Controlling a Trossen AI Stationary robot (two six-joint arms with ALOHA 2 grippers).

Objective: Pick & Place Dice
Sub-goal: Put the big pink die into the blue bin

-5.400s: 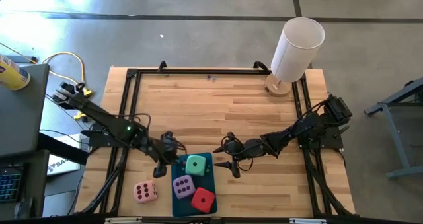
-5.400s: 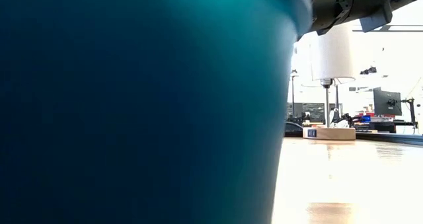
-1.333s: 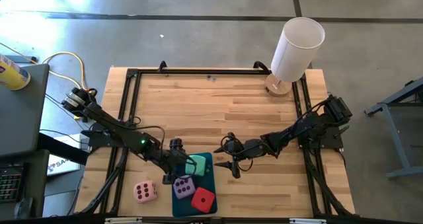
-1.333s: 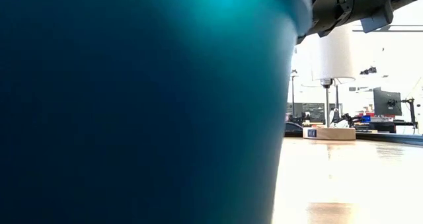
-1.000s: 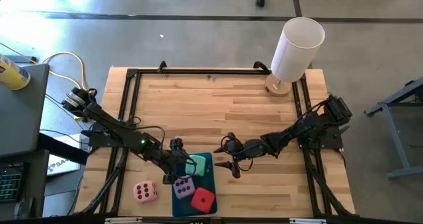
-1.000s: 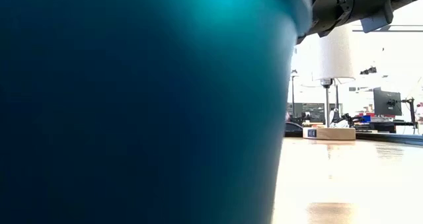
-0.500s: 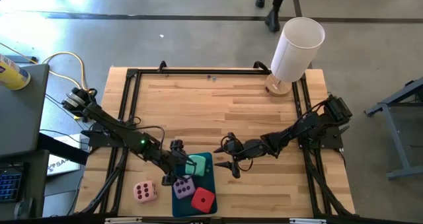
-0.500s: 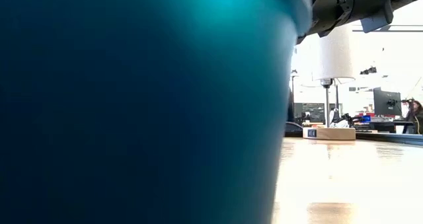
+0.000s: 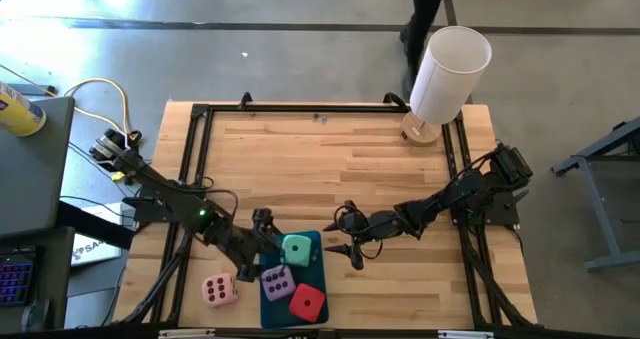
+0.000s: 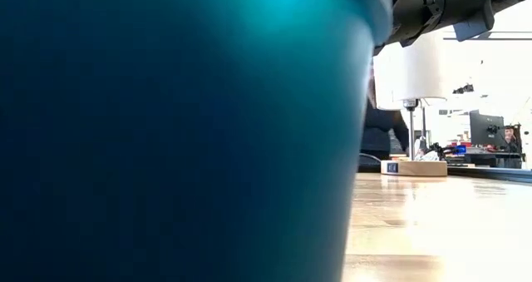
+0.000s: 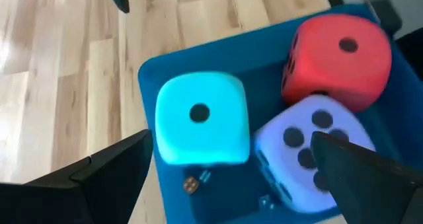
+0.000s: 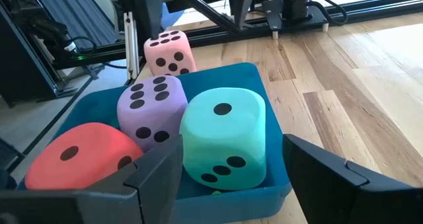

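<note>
A teal tray [image 9: 318, 269] lies at the table's near edge and holds three dice. The mint green die [image 9: 296, 249] sits at its far end, the lilac die [image 9: 277, 280] in the middle and the red die [image 9: 307, 301] nearest. The pale pink die [image 9: 218, 290] rests on the wood left of the tray. My left gripper [image 9: 252, 262] stands open at the tray's left side, with the green die [image 11: 201, 128] and lilac die [image 11: 310, 145] ahead of its fingers. My right gripper [image 9: 345, 247] stands open at the tray's right side, facing the green die [image 12: 225, 145].
A white cylinder on a wooden base [image 9: 448, 74] stands at the far right corner. Black rails [image 9: 200, 159] frame the table. A person [image 9: 430, 9] walks beyond the far edge. Bare wood [image 9: 330, 164] spreads over the far half. The tray wall [image 10: 166, 132] fills the low view.
My left gripper has drawn back from over the green die toward the table's left and near edge, and has opened. The green die, half covered before, now shows whole in the tray. A person has come into view beyond the far edge.
</note>
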